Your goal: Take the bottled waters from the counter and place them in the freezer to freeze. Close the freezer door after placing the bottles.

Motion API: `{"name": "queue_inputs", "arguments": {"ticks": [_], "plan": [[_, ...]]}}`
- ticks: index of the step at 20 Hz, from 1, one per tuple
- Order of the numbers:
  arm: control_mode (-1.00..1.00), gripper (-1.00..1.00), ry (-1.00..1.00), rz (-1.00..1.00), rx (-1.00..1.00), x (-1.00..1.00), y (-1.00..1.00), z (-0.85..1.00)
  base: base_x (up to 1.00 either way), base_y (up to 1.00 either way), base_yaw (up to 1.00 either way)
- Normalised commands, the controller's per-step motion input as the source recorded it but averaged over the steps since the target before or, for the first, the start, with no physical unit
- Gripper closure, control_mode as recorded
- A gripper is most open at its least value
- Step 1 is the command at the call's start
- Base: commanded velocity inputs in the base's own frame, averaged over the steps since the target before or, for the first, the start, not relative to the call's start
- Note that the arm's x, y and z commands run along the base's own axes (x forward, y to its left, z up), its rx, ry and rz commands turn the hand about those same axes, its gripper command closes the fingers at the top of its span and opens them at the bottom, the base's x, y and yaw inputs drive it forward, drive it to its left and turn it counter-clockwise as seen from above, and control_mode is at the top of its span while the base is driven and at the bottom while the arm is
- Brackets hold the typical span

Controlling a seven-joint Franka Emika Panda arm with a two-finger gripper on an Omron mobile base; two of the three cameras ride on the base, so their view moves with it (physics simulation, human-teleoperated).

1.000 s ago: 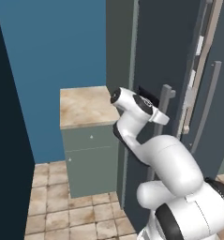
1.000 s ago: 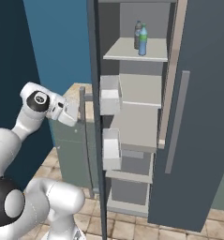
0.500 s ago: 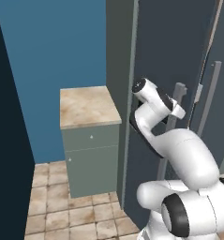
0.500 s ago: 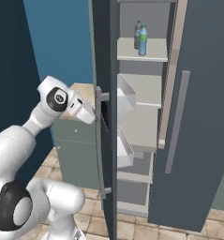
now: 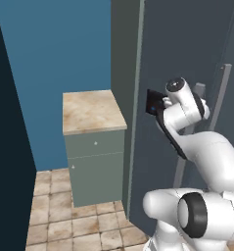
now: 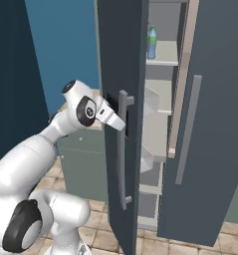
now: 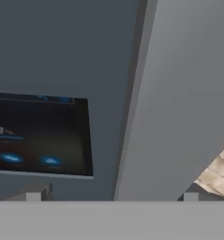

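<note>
blue wall [image 5: 64,49], beige tiled floor [image 5: 64,225], second tall dark door [image 6: 200,124]

Dark grey freezer door [image 6: 121,60], beige marbled counter [image 5: 91,111]

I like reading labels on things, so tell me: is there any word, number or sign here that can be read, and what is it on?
Nothing here can be read.
Black display panel on the freezer door: blue glowing marks and pale strokes, too blurred to read.
Bottled water on the upper freezer shelf: its label is too small to read.
Gripper, counter: no text on them.
</note>
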Motion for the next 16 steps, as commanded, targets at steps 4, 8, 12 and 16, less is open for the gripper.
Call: {"name": "queue_inputs", "arguments": {"ticks": [4, 8, 12, 16], "plan": [[-1.00, -1.00, 0.06, 0.18, 0.11, 0.30, -0.41, 0.16, 0.00, 0.00, 0.00], [-1.00, -1.00, 0.03, 0.09, 0.04, 0.10, -0.19, 0.02, 0.00, 0.00, 0.00], [-1.00, -1.00, 0.00, 0.04, 0.01, 0.12, -0.24, 0.00, 0.00, 0.00, 0.00], [-1.00, -1.00, 0.00, 0.05, 0.00, 0.16, -0.31, 0.00, 0.00, 0.00, 0.00]]}}
